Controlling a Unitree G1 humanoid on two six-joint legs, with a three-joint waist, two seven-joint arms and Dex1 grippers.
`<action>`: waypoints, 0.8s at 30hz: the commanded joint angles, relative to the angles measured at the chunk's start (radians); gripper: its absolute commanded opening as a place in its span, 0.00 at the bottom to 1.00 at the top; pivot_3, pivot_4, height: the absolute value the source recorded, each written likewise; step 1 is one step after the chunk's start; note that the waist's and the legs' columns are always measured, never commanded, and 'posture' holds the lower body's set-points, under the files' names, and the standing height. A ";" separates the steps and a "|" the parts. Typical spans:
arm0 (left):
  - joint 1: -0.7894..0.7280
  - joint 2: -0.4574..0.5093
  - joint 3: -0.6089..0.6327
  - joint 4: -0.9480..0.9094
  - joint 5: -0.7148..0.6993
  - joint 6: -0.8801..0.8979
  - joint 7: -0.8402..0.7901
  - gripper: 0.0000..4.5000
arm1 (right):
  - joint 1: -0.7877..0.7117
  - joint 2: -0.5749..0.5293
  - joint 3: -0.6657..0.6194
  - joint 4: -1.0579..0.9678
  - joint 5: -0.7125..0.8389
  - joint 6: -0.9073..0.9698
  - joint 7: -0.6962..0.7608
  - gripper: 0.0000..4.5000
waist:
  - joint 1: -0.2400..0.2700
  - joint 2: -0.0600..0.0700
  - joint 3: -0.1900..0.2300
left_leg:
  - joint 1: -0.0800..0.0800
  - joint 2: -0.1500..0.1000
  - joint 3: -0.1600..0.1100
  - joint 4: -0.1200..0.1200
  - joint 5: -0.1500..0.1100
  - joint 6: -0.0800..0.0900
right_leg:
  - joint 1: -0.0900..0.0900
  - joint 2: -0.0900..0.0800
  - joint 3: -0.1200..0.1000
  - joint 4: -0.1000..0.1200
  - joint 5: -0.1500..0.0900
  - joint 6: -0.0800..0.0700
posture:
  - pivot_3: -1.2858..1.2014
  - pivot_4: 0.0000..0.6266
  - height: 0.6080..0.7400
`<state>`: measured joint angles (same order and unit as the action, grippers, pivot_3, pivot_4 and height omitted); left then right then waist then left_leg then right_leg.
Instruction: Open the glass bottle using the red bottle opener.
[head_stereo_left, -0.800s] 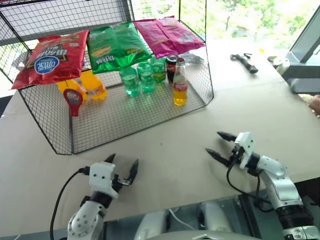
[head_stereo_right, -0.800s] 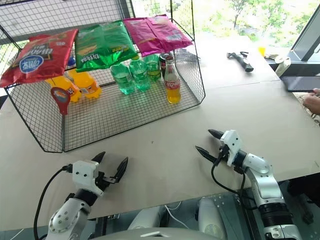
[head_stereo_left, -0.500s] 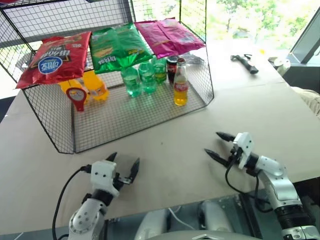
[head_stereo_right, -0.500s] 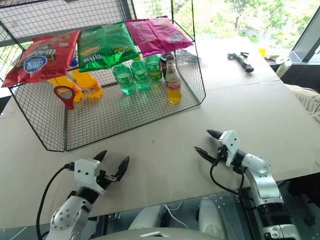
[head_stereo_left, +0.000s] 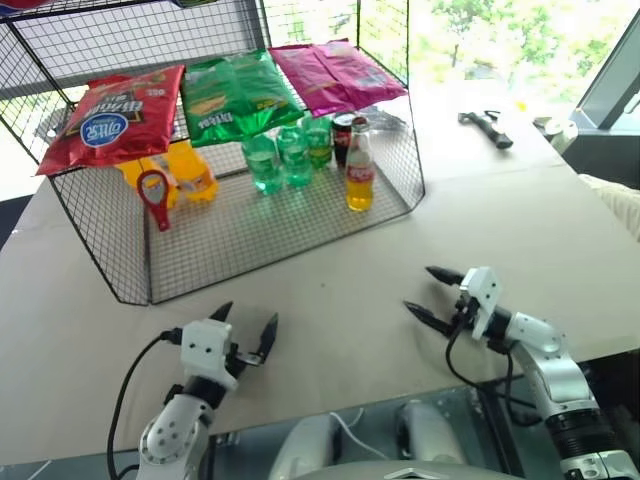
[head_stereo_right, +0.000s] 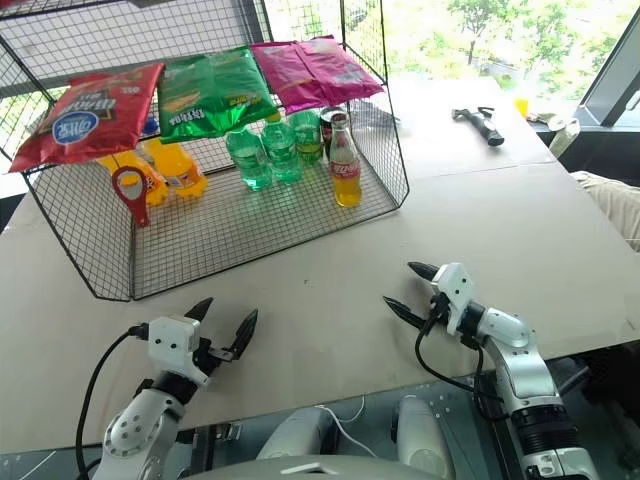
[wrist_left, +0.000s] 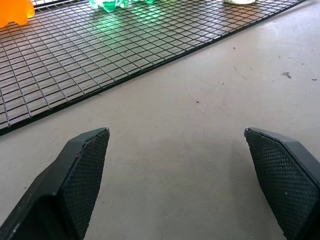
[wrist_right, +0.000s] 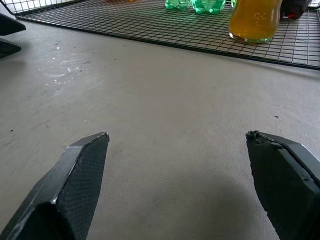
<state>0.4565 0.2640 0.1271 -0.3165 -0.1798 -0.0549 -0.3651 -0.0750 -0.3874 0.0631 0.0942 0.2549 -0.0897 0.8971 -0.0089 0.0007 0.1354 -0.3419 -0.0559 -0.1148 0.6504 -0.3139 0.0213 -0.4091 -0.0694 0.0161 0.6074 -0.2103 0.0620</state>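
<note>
Item 1 — glass bottle (head_stereo_left: 359, 168): upright on the floor of the wire rack (head_stereo_left: 260, 235), at its right front corner, cap on. Green plastic bottles (head_stereo_left: 283, 155) stand just beside it to the left, a dark can (head_stereo_left: 342, 131) just behind.

Item 2 — red bottle opener (head_stereo_left: 155, 196): hangs on the rack's left front mesh, loop end uppermost, below the red snack bag (head_stereo_left: 112, 117) and in front of the orange plastic bottles (head_stereo_left: 180, 170). In the last second it has swung, so that the ring now sits where the rounded head showed; judge it free-hanging and likely to swing when touched.

Item 3 — left gripper (head_stereo_left: 245, 335): low over the table (head_stereo_left: 330, 310), short of the rack's front edge, jaws spread wide, nothing between them. You have not moved it.

Item 4 — right gripper (head_stereo_left: 430, 292): over bare table, well apart from the bottle, pointing left, jaws wide and empty. It has drifted slightly leftward.

Assessment: both task items untouched; you have the whole job ahead — take the opener first, then steady the bottle.
</note>
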 joint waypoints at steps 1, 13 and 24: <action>0.014 0.010 0.014 0.047 0.007 0.007 -0.001 1.00 | 0.007 0.002 0.026 0.023 -0.011 0.003 0.010 0.98 | 0.000 0.000 0.000 | 0.000 0.000 0.000 0.000 0.000 0.000 | 0.000 0.000 0.000 0.000 0.000 0.000 | 0.52 0.24 1.00; -0.267 0.020 0.205 -0.097 -0.082 0.072 0.159 1.00 | -0.133 0.063 0.084 -0.307 0.188 0.278 0.014 0.98 | 0.001 -0.008 0.007 | -0.004 0.003 -0.004 0.003 0.004 -0.007 | -0.004 0.005 -0.003 0.003 0.004 -0.006 | 0.52 0.24 1.00; -0.483 0.039 0.304 -0.065 -0.042 0.137 0.313 1.00 | -0.279 0.084 0.066 -0.400 0.246 0.382 -0.066 0.98 | 0.005 -0.009 0.006 | -0.007 0.001 -0.004 0.003 0.004 -0.006 | -0.007 0.005 -0.002 0.002 0.004 -0.006 | 0.52 0.24 1.00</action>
<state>-0.0127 0.2935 0.4063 -0.3923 -0.2285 0.0705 -0.0774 -0.3360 -0.3081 0.1451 -0.2575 0.4774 0.2868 0.8413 -0.0040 -0.0085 0.1417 -0.3490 -0.0554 -0.1185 0.6534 -0.3102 0.0156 -0.4165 -0.0643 0.0138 0.6093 -0.2059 0.0559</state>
